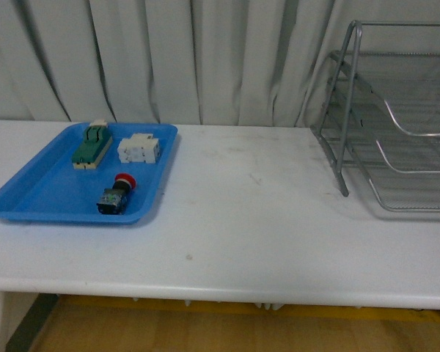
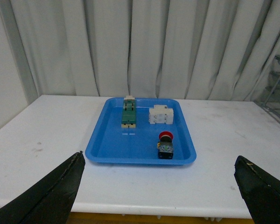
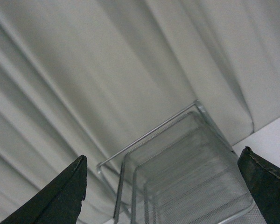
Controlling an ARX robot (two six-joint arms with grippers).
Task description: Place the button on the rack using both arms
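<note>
The button [image 1: 115, 195], red round cap on a black body, lies in the near right part of the blue tray [image 1: 37, 198] at the table's left. In the left wrist view the button [image 2: 165, 144] lies ahead of my open, empty left gripper [image 2: 161, 186], which hangs back over the table's front edge. The silver wire-mesh rack [image 1: 396, 121] stands at the table's right. My right gripper [image 3: 163, 191] is open and empty, raised and facing the rack [image 3: 186, 177] with the curtain behind. Neither arm shows in the front view.
In the tray a green-and-cream switch block [image 1: 92, 144] and a white terminal block [image 1: 138, 149] lie behind the button. White table [image 1: 249, 220] between tray and rack. Grey curtain [image 1: 205, 59] runs along the back.
</note>
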